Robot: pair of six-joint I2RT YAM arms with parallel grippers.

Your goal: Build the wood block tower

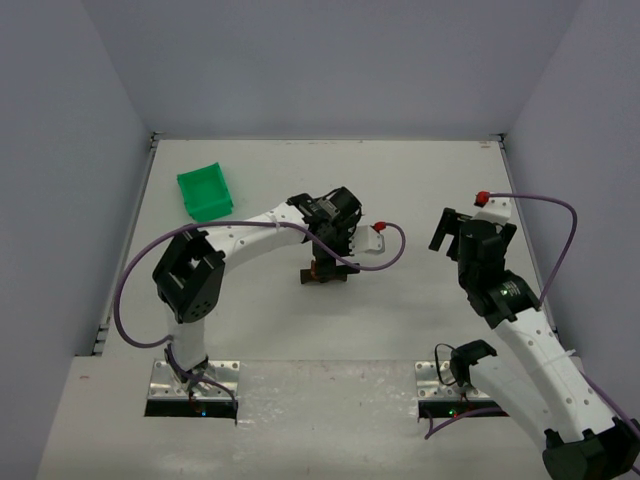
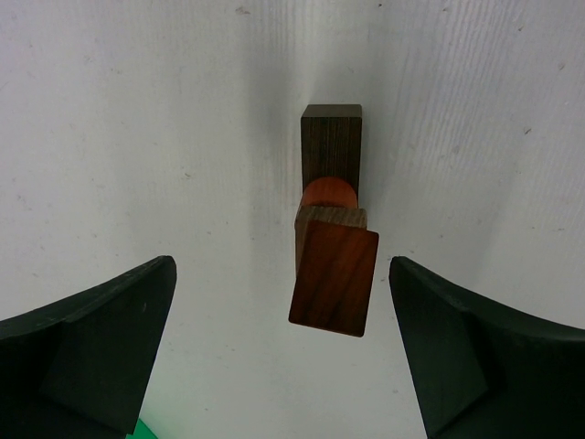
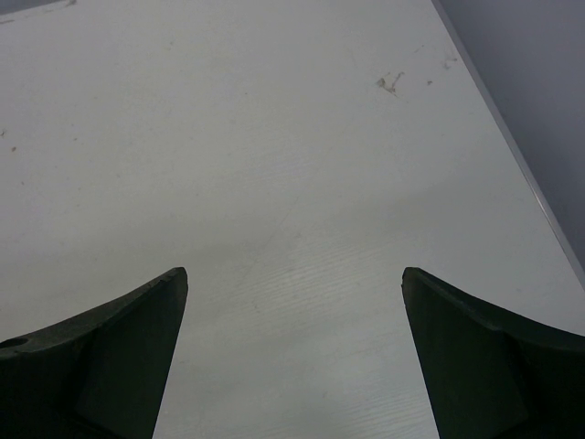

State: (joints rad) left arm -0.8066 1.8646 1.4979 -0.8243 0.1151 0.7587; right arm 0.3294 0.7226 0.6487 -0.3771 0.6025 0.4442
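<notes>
Dark left fingers (image 2: 91, 347) fill both lower corners of the left wrist view, spread wide and released. The wood block tower (image 2: 333, 247) stands between them, clear of both, with white worktop (image 2: 137, 137) showing on either side. It sits somewhat nearer the finger on the right of that picture. Seen from above, the stack reads as a dark brown plank (image 2: 331, 146) lying flat and a reddish-orange rounded piece (image 2: 329, 192) on its near part. A grey-brown block (image 2: 329, 222) comes next, then a reddish cube (image 2: 335, 279) on top, turned slightly askew to the block under it.

At the far left of the worktop, the green bin (image 1: 205, 192) sits well apart from the tower, and its inside shows as plain green.

From the top view, the left arm reaches to the middle of the worktop (image 1: 420, 180) and its wrist covers most of the tower (image 1: 322, 275), so only a dark-and-reddish clump shows. The separate pieces can be told only from the left wrist view. That view in turn shows just a green sliver (image 2: 139, 430) at its bottom edge; what this is cannot be told. The right fingers (image 3: 110, 357) are likewise spread and hold nothing, with white worktop between them, and the top view places them near the right edge, well apart from the tower.
</notes>
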